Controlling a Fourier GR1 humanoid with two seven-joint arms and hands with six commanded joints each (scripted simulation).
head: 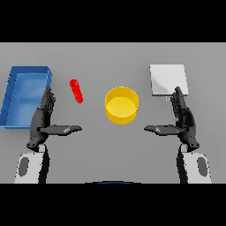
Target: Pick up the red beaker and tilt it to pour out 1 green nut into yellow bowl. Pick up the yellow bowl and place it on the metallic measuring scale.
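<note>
Head view. Your left hand [43,119] is released: fingers straight, thumb stretched inward, holding nothing. Your right hand [183,118] mirrors it, equally released and holding nothing. You have both hands above the grey table [110,154], one on either side of the yellow bowl [121,105] and a little nearer to you than it.

Taking the yellow bowl as your reference: it stands upright at the centre of the table, and you can see only its yellow interior; no nut is discernible in it. The red beaker [76,91] lies to the bowl's left, apart from it, its length slanted; its contents cannot be made out. Further left of the bowl, beyond your left hand, sits a blue tray [13,95], showing only its blue floor. To the bowl's right and slightly farther from you rests the metallic measuring scale [167,78], a pale flat square, with your right fingertips [178,92] at its near edge.
</note>
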